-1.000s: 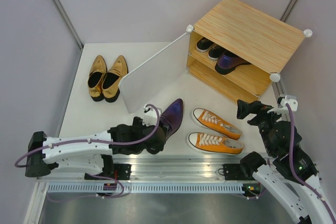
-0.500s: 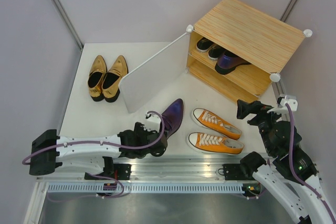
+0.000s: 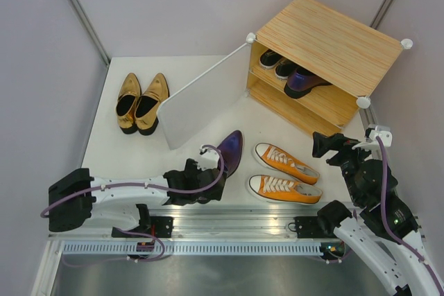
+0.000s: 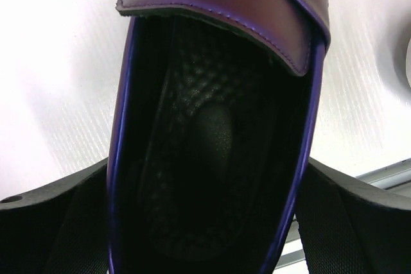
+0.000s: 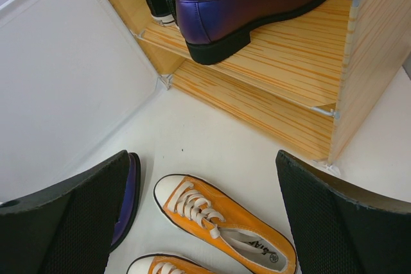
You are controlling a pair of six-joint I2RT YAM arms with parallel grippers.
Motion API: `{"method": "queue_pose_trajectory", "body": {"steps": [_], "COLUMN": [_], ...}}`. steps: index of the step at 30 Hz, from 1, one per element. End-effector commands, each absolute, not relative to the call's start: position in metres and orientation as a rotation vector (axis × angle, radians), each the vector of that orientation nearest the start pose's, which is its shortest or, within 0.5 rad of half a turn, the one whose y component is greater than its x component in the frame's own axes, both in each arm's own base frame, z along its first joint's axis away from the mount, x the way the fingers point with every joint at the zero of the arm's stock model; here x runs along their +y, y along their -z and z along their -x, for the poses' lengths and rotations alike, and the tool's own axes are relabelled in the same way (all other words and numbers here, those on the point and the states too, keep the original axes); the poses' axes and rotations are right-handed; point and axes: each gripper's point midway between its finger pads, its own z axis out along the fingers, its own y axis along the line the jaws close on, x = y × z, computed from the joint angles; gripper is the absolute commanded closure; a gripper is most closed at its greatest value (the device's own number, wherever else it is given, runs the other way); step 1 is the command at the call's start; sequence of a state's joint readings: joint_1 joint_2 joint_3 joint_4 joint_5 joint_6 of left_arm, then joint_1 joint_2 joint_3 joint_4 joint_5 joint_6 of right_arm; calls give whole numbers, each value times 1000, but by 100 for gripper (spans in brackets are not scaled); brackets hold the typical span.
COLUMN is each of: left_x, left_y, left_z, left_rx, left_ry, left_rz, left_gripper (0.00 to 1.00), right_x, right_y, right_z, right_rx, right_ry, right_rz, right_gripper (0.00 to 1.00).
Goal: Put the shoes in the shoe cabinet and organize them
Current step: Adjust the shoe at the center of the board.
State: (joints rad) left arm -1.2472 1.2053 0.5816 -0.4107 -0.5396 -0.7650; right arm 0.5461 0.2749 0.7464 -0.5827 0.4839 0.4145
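One glossy purple loafer [image 3: 230, 150] lies on the white table, toe pointing away. My left gripper [image 3: 207, 184] is open with its jaws astride the loafer's heel. In the left wrist view the loafer [image 4: 218, 81] fills the frame between the fingers of the gripper [image 4: 207, 165]; I cannot tell if they touch it. The other loafer [image 3: 304, 81] and the black sneakers [image 3: 276, 64] sit on the shelf of the wooden cabinet [image 3: 333, 36]. Two orange sneakers [image 3: 284, 164] lie in front of it. My right gripper [image 3: 320, 145] is open and empty above them [image 5: 202, 158].
The gold pumps [image 3: 142, 102] stand at the far left. The cabinet's white door [image 3: 201, 102] is swung open toward the table's middle. A metal rail [image 3: 229, 225] runs along the near edge, just on the near side of the left gripper.
My left arm has brought the gripper down around the loafer's heel. The loafer and the right arm have not moved.
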Motion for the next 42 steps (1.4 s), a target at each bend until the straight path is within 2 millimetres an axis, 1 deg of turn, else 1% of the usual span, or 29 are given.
{"method": "queue_pose_trajectory", "body": {"steps": [1,7,10,13,15,16,17,19,20,22,23,25,29,31,33,34,38,39,40,42], "left_x": [-245,-239,-237,-240,-244,-243,-245,-247,-248,-253,-254,-257,-262,-266,-266,-267,-277,-276,-279,-277], "left_y": [-46,-27,-17,-6,-1,5,7,13,14,12,11,5,-14,-29,-37,-48,-75,-77,-85,-86], "left_z": [-144,-137,-130,-124,-122,-120,-118,-114,-113,-110,-110,-111,-115,-119,-121,-124,-127,-126,-128,-130], "left_rx": [2379,2445,2476,2508,2527,2545,2556,2584,2593,2601,2600,2590,2539,2501,2477,2451,2378,2370,2344,2339], "left_ry": [281,265,282,298,297,274,273,263,267,289,298,328,401,452,479,522,657,672,712,712], "left_rz": [-425,-355,-321,-326,-331,-341,-341,-353,-350,-355,-350,-341,-310,-281,-243,-217,-179,-177,-164,-156], "left_gripper": [0,1,6,17,28,35,46,60,73,88,98,98,98,98,98,98,98,98,98,98], "right_x": [43,43,43,43,42,43,42,43,42,43,43,43,44,43,43,43,44,43,44,44], "right_y": [-290,-290,-290,-291,-291,-291,-291,-292,-292,-292,-293,-294,-295,-295,-296,-297,-298,-298,-298,-298], "right_z": [-198,-198,-198,-198,-198,-197,-197,-197,-197,-197,-196,-196,-196,-196,-196,-195,-195,-195,-195,-195], "right_rx": [1643,1642,1643,1639,1637,1638,1638,1637,1634,1634,1632,1632,1631,1630,1628,1629,1632,1630,1633,1633], "right_ry": [-323,-326,-323,-324,-324,-326,-326,-326,-328,-329,-331,-334,-338,-336,-338,-338,-341,-340,-342,-341], "right_rz": [-242,-242,-242,-242,-244,-241,-243,-241,-242,-241,-239,-238,-236,-236,-238,-236,-235,-235,-236,-235], "right_gripper": [2,2,2,2,2,2,2,2,2,2,2,2,2,2,2,2,2,2,2,2]}}
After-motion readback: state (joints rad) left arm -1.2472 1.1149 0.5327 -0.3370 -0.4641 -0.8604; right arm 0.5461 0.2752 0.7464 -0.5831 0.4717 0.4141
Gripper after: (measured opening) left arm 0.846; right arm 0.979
